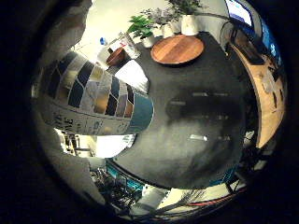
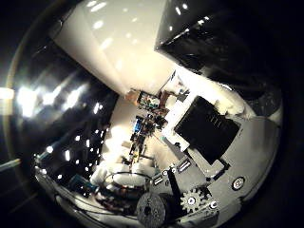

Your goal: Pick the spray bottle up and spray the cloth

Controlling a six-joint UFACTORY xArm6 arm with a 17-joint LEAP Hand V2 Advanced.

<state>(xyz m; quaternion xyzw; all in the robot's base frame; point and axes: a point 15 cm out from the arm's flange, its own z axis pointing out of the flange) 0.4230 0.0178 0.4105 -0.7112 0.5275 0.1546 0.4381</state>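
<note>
The spray bottle point(image 1: 93, 98) fills much of the little finger side view, close against the palm. Its label is a pattern of blue, gold and grey tiles, with a teal band at its base. Pale blurred fingers point(image 1: 65, 28) of my right hand curl round it on both sides, and it hangs above the dark table point(image 1: 196, 126). A white cloth point(image 1: 133, 74) lies on the table just beyond the bottle. In the thumb side view the hand point(image 2: 199, 185) shows white and black parts and a gear. The bottle's nozzle is hidden.
A round wooden tray point(image 1: 177, 49) sits at the table's far end, with white plant pots point(image 1: 189, 23) behind it. A brown bowl point(image 1: 116, 56) stands near the cloth. A wooden desk point(image 1: 268, 93) with a monitor point(image 1: 239, 11) runs along one side.
</note>
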